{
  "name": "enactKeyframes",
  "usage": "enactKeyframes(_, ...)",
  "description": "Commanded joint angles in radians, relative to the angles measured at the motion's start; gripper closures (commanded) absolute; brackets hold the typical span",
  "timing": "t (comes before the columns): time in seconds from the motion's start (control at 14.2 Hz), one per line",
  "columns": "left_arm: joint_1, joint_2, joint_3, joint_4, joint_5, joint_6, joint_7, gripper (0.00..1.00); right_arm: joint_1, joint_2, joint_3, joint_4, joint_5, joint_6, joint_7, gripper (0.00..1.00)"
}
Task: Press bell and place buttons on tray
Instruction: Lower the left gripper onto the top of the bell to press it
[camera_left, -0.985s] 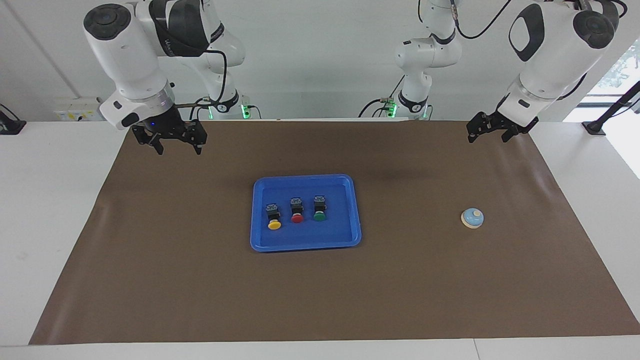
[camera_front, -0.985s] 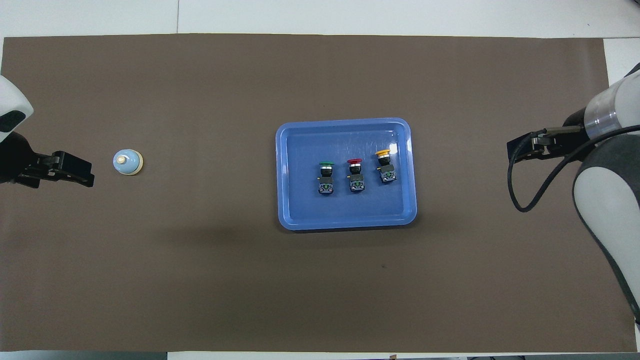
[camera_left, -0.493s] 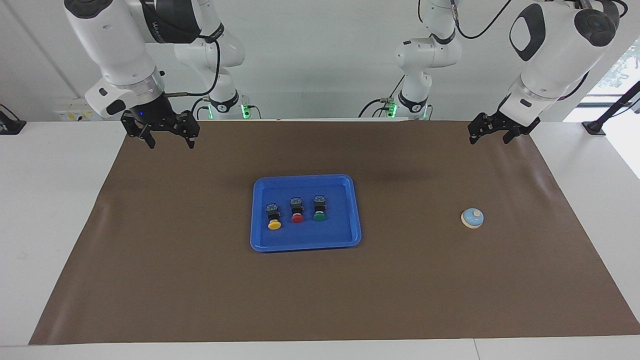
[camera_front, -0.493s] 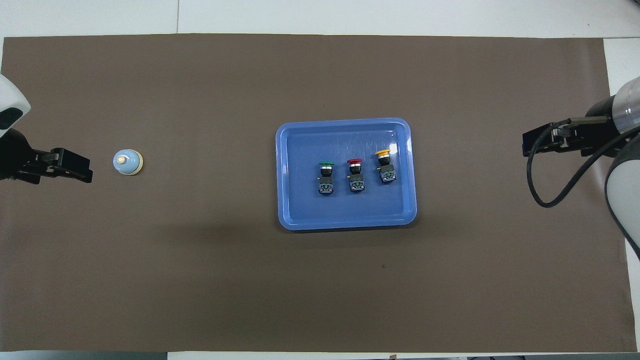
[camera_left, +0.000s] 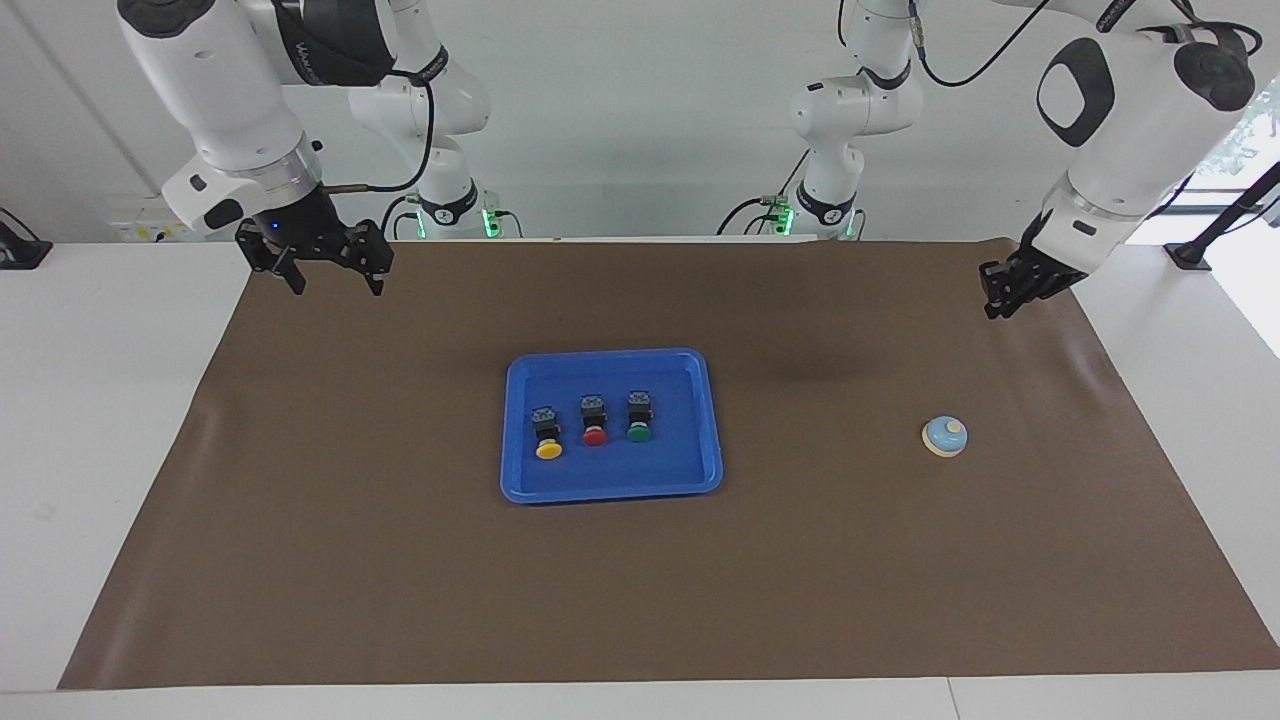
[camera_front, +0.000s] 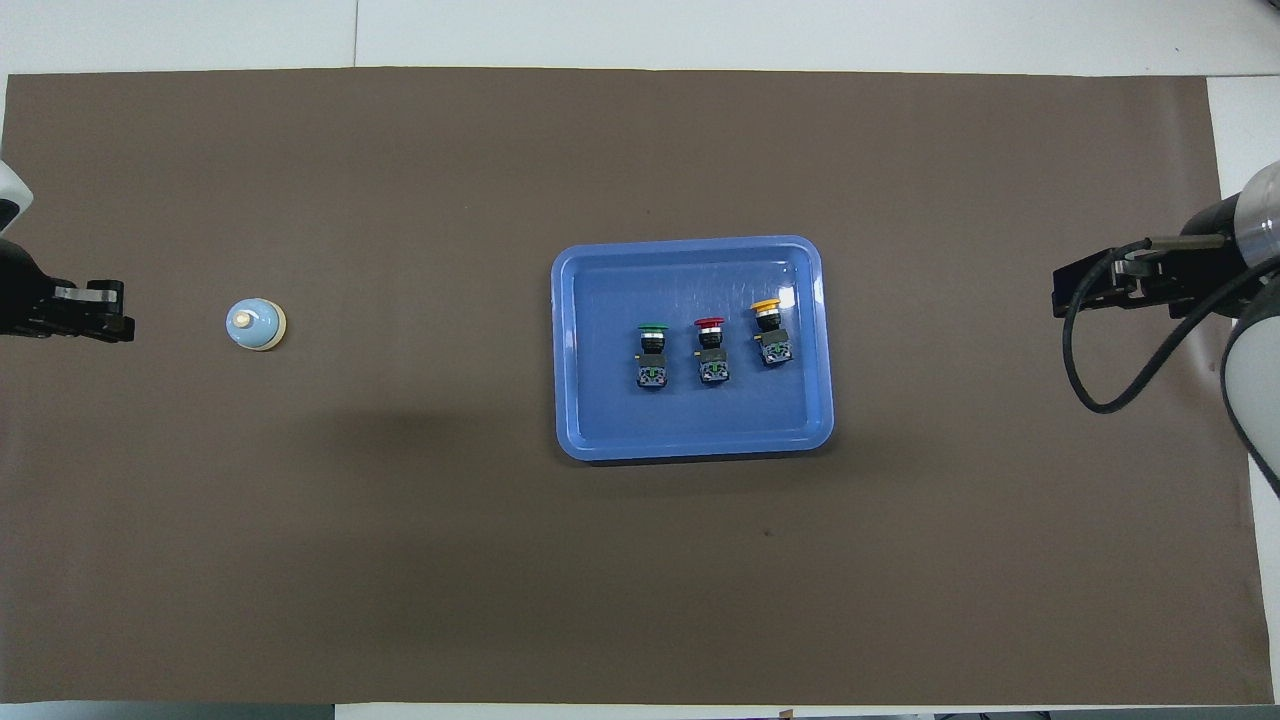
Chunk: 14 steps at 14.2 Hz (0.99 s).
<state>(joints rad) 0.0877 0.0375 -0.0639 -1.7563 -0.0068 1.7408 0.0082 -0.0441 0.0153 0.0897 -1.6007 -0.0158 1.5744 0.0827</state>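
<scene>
The blue tray (camera_left: 612, 495) sits mid-counter with the yellow button (camera_left: 547, 437), red button (camera_left: 594, 422) and green button (camera_left: 640, 419) lying in a row inside it. The bell (camera_left: 945, 437) stands alone on the brown mat (camera_left: 400, 600) toward the left arm's end. The left tool (camera_left: 1003, 304), fingertips together and empty, hangs over the middle of that end of the mat; the right tool (camera_left: 325, 283), spread wide and empty, hangs over the matching spot at the right arm's end

A plain brown mat (camera_left: 400, 560) is shown on the white table (camera_left: 100, 400). The tray (camera_left: 612, 490) is bright blue. The black-bodied buttons are capped yellow (camera_left: 548, 451), red (camera_left: 595, 437) and green (camera_left: 640, 434). The bell (camera_left: 944, 437) is light blue with cream rim and knob. Both arms are white with black claws.
</scene>
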Motion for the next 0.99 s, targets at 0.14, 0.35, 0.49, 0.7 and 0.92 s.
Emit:
enactKeyframes(0.14,0.017,0.148,-0.005,-0.049,0.005,0.219,0.001,1.00,-0.022,-0.006,0.010,-0.005,0.014,-0.007,-0.026,0.00)
enactKeyframes(0.35,0.020,0.180,-0.005,-0.132,0.005,0.366,0.003,1.00,-0.028,-0.005,0.010,-0.005,0.014,-0.007,-0.024,0.00)
enactKeyframes(0.49,0.018,0.182,-0.005,-0.176,0.005,0.419,0.003,1.00,-0.026,-0.006,0.010,-0.007,0.014,-0.007,-0.026,0.00)
enactKeyframes(0.7,0.020,0.189,-0.005,-0.184,0.005,0.428,0.003,1.00,-0.026,-0.006,0.012,-0.005,0.014,-0.007,-0.026,0.00)
enactKeyframes(0.92,0.020,0.200,-0.005,-0.196,0.005,0.436,0.003,1.00,-0.026,-0.006,0.012,-0.007,0.014,-0.007,-0.026,0.00)
